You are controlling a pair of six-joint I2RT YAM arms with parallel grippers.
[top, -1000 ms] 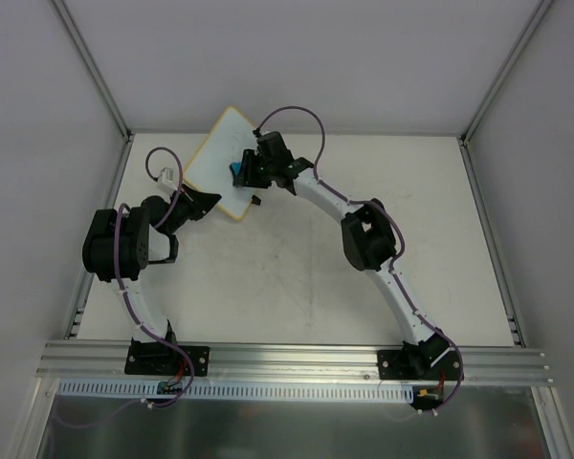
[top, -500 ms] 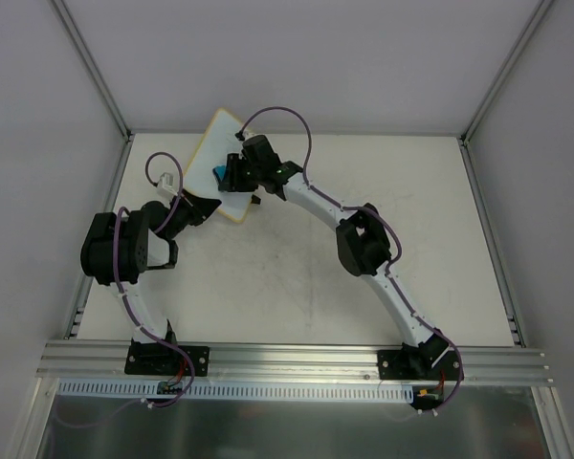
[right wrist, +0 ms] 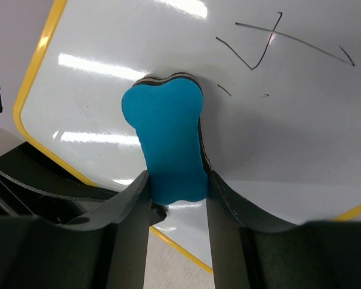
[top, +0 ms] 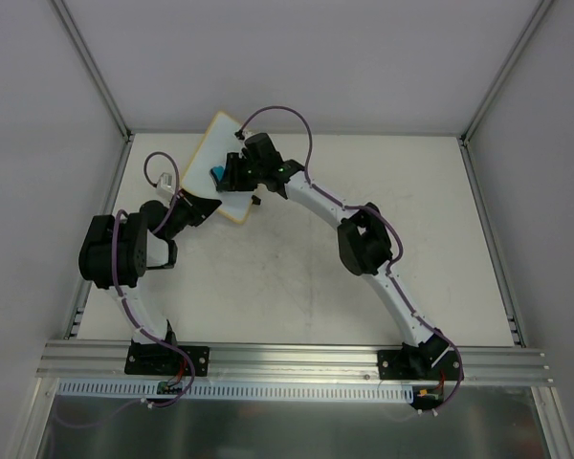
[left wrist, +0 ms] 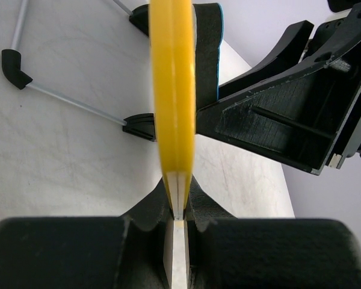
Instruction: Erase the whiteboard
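The whiteboard (top: 210,158), white with a yellow frame, is held tilted at the back left of the table. My left gripper (top: 197,206) is shut on its near edge; in the left wrist view the yellow edge (left wrist: 173,108) runs straight up from between the jaws (left wrist: 179,212). My right gripper (top: 222,176) is shut on a blue bone-shaped eraser (right wrist: 167,138) and presses it against the board face (right wrist: 289,120). Black pen marks (right wrist: 271,45) remain up and to the right of the eraser. The eraser shows as a blue speck in the top view (top: 214,173).
A thin wire stand with black tips (left wrist: 60,99) lies on the table behind the board. A small black clip (top: 255,201) sits at the board's right edge. Metal frame posts (top: 96,72) border the table at back left and back right.
My right gripper has slid the eraser leftward across the board face. The board has tilted slightly, and the left arm has shifted a little with it.
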